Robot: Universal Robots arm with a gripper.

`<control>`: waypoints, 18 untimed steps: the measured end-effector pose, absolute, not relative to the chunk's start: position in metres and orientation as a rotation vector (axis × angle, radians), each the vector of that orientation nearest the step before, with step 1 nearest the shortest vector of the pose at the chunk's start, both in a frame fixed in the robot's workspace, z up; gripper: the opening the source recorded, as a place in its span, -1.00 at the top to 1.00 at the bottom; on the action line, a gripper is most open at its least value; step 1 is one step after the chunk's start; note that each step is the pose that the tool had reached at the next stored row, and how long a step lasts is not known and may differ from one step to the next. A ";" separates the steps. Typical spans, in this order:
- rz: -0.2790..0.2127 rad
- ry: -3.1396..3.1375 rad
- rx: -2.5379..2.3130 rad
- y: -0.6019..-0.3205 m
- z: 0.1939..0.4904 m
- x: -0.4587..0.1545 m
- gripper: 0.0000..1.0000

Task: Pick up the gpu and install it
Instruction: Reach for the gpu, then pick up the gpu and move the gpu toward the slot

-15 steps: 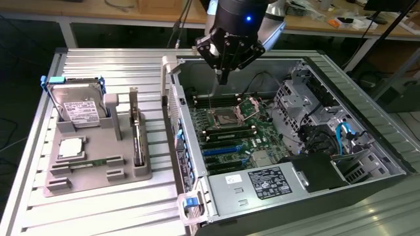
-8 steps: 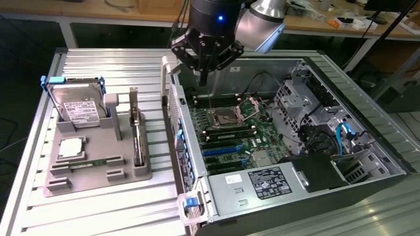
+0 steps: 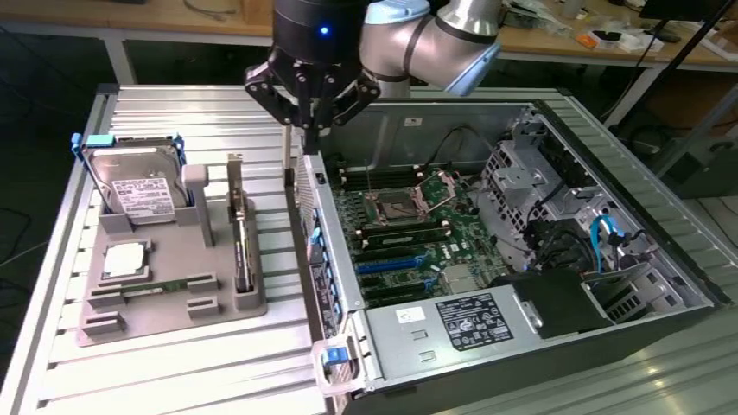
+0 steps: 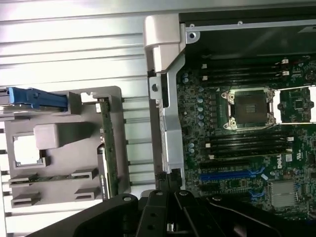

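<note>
The gpu [image 3: 240, 238] stands on edge in a slot of the grey holder [image 3: 173, 307], a thin dark card with a metal end pointing to the back. In the wrist view the gpu [image 4: 107, 148] runs as a narrow strip along the holder's side nearest the computer. My gripper [image 3: 309, 128] hangs over the open case's side wall [image 3: 314, 216], to the exterior view's right of the gpu and well above it. Its fingers [image 4: 170, 195] meet at a point with nothing between them. The motherboard [image 3: 410, 233] lies bare inside the case.
The holder also carries a silver hard drive [image 3: 138, 186] with blue clips, a square processor [image 3: 124, 259] and a slim green memory stick [image 3: 162, 285]. In the case are a power supply [image 3: 461, 324], cables [image 3: 606, 233] and a drive cage [image 3: 524, 173]. The ribbed metal table [image 3: 173, 372] lies around them.
</note>
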State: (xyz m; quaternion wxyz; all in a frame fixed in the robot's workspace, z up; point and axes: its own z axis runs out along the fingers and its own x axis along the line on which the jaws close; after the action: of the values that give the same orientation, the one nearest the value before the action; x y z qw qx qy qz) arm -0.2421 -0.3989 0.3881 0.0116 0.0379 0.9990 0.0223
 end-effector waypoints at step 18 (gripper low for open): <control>0.070 3.122 0.119 -0.399 0.383 -0.342 0.79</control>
State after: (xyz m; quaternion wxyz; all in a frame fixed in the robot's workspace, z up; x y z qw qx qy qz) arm -0.3423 -0.3989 0.3835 0.0082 0.0380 0.9990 0.0223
